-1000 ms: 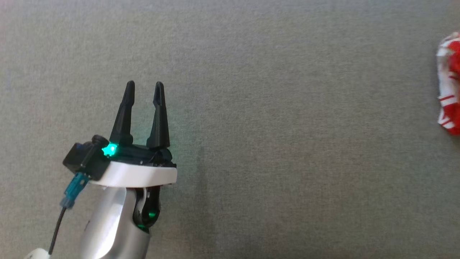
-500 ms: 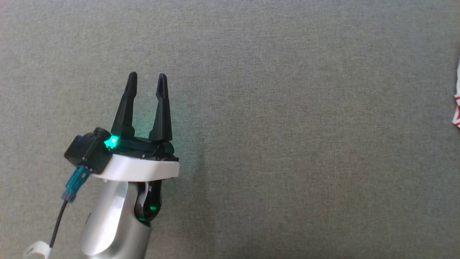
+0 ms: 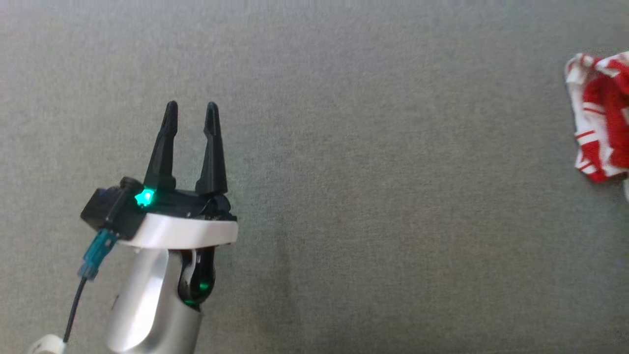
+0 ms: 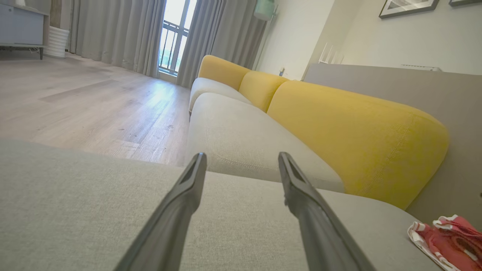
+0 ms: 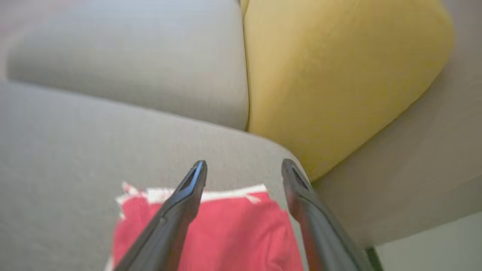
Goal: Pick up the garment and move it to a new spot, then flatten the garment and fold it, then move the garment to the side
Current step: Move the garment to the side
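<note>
1. The wooden floor (image 4: 86, 101) runs along the left side of the sofa, reaching grey curtains (image 4: 113, 34) at the far end of the room.
2. The grey sofa seat (image 3: 373, 196) spreads wide beneath both arms.
3. A yellow back cushion (image 4: 357, 139) stands just beside the seat's far corner, behind the neighbouring seat.
4. The garment (image 3: 602, 115), red and white and crumpled, lies on the seat at the right edge of the head view, well apart from the left arm.
5. The left hand (image 3: 191, 107) sits over the near left part of the seat. Its two dark fingers are apart with nothing between them, and a green light glows at its base.
6. The right hand (image 5: 244, 163) is close above the garment, its fingers apart and gripping nothing. Red cloth shows blurred beneath them, and I cannot tell whether the tips touch it.
</note>
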### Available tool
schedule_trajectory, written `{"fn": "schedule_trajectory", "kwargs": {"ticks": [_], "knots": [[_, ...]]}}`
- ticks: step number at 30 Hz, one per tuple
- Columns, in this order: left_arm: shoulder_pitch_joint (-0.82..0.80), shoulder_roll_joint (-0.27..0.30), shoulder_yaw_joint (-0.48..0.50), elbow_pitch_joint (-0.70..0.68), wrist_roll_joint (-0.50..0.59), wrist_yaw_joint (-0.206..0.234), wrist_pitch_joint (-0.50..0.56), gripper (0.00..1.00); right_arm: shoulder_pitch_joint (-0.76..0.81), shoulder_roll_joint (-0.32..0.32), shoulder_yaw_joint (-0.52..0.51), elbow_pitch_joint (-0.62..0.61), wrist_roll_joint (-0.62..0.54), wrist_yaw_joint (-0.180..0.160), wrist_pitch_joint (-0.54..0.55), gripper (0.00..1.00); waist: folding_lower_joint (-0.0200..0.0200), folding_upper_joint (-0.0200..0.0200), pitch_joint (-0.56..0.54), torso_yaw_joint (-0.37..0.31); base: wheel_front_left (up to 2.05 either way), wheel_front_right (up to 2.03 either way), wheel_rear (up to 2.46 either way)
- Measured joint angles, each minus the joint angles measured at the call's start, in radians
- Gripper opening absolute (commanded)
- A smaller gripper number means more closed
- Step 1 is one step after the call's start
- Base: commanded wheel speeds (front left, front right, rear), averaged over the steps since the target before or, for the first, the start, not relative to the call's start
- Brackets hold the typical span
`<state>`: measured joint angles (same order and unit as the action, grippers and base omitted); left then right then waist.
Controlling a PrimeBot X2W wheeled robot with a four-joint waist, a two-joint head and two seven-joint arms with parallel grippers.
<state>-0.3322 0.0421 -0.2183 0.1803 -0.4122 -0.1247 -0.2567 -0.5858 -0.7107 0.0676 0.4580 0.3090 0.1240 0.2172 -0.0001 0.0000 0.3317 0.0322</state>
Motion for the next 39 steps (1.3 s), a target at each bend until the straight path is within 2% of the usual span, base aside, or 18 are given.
{"fn": "schedule_trajectory", "kwargs": {"ticks": [5,10,17,19,25,39], "knots": [[0.054,0.000,0.031,-0.005,0.014,0.000,0.000,1.00,0.036,0.204,-0.087,-0.128,0.027,0.000,-0.091,1.00,-0.0001,0.0000,-0.071,-0.022,0.00,0.00,0.00],[0.113,0.001,0.056,-0.004,0.013,0.000,0.000,1.00,0.148,0.403,-0.089,-0.260,0.023,0.000,-0.153,1.00,-0.0002,0.0000,-0.142,-0.047,0.00,0.00,0.00],[0.177,0.001,0.042,-0.008,0.032,0.000,0.000,1.00,0.318,0.617,-0.082,-0.322,-0.018,0.000,-0.261,1.00,-0.0001,0.0000,-0.224,-0.073,0.00,0.00,0.00],[0.194,0.001,0.040,-0.009,0.033,0.001,0.000,1.00,0.378,0.642,-0.089,-0.320,-0.019,0.000,-0.294,1.00,-0.0001,0.0000,-0.243,-0.073,0.00,0.00,0.00],[0.242,0.001,0.055,-0.031,0.012,0.007,0.000,1.00,0.508,0.656,-0.069,-0.273,-0.039,0.000,-0.367,1.00,0.0000,0.0001,-0.270,-0.066,0.00,0.00,0.00],[0.284,0.002,0.080,-0.060,0.008,0.052,0.000,1.00,0.521,0.663,-0.034,-0.222,-0.010,0.000,-0.438,1.00,0.0001,0.0000,-0.288,-0.055,0.00,0.00,0.00]]}}
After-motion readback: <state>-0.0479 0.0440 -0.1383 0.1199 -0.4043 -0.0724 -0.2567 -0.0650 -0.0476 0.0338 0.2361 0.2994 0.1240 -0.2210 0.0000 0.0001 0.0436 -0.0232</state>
